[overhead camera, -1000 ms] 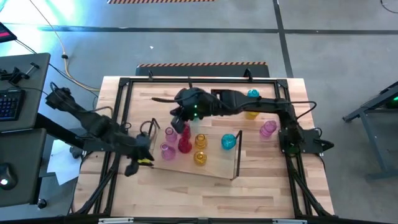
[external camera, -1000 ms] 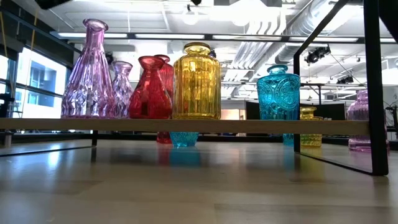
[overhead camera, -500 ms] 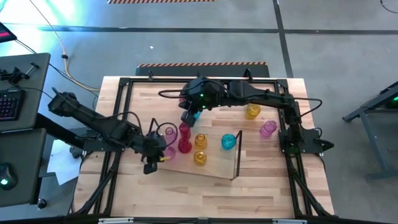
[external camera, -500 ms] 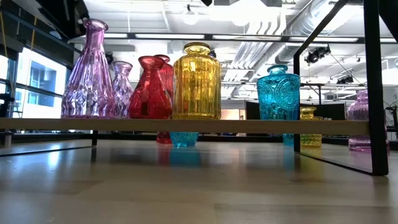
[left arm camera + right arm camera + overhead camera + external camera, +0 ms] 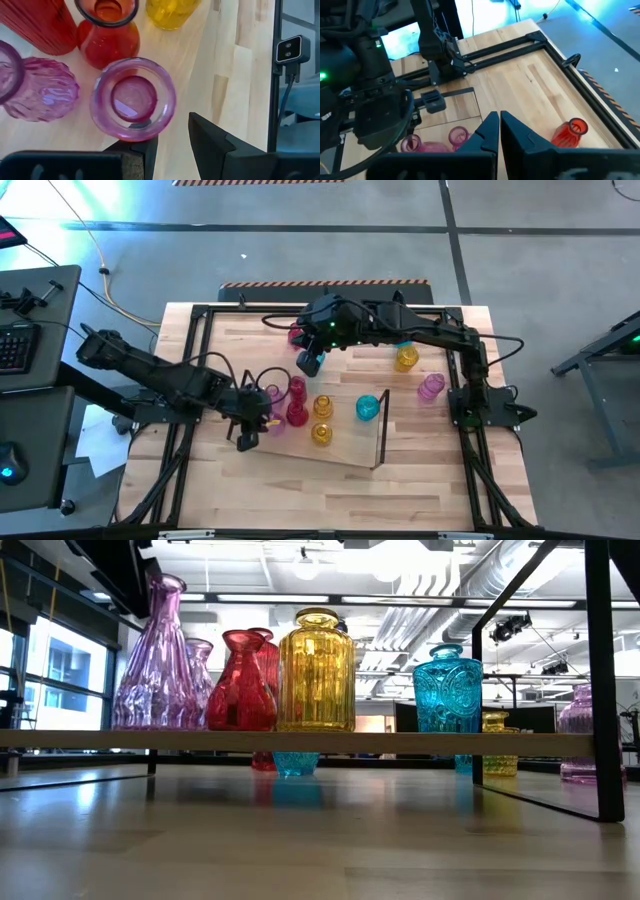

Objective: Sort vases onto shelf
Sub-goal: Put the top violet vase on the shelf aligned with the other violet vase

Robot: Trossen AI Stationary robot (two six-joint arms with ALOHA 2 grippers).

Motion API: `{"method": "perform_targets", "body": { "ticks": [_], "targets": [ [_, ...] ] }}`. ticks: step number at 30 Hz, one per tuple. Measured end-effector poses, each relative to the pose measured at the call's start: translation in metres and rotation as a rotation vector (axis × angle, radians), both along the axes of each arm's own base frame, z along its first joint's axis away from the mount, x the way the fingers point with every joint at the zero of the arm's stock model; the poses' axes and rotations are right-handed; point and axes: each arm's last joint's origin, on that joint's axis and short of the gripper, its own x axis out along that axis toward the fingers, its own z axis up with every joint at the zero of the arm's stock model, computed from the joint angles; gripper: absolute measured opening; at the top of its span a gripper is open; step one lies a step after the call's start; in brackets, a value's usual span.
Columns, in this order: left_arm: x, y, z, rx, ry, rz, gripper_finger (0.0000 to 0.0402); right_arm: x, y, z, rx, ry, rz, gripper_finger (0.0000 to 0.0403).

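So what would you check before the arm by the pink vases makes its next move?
1. Vase between the fingers: not ok. The left gripper is open, and the tall pink vase sits against one finger rather than in the gap.
2. Tall pink vase upright: ok. It stands straight in the low view.
3. Room around it: cannot tell. The red vase and the small pink vase stand very close.
4. Other arm out of the way: ok. The right gripper is shut and empty, behind the shelf.
5. Everything sorted: not ok. A yellow vase and a pink one stand off the shelf.
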Motion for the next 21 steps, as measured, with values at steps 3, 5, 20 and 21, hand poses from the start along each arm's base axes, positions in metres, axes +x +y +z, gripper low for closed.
{"method": "perform_targets", "body": {
  "ticks": [3, 5, 20, 21],
  "targets": [
    [0.0, 0.004, 0.0, 0.004, 0.009, 0.016, 0.0099, 0.0, 0.0, 0.0, 0.0, 0.001, -0.001, 0.0],
    [0.001, 0.007, -0.001, 0.006, 0.013, 0.021, 0.0099, 0.0, 0.0, 0.0, 0.0, 0.001, -0.001, 0.0],
    [0.012, -0.007, 0.012, -0.214, -0.122, -0.05, 0.0099, 0.0, -0.001, 0.0, -0.011, 0.003, -0.005, 0.0],
    [0.014, -0.007, 0.013, -0.219, -0.15, -0.051, 0.0099, 0.0, -0.001, 0.0, -0.012, 0.003, -0.007, 0.0]
  ]
}}
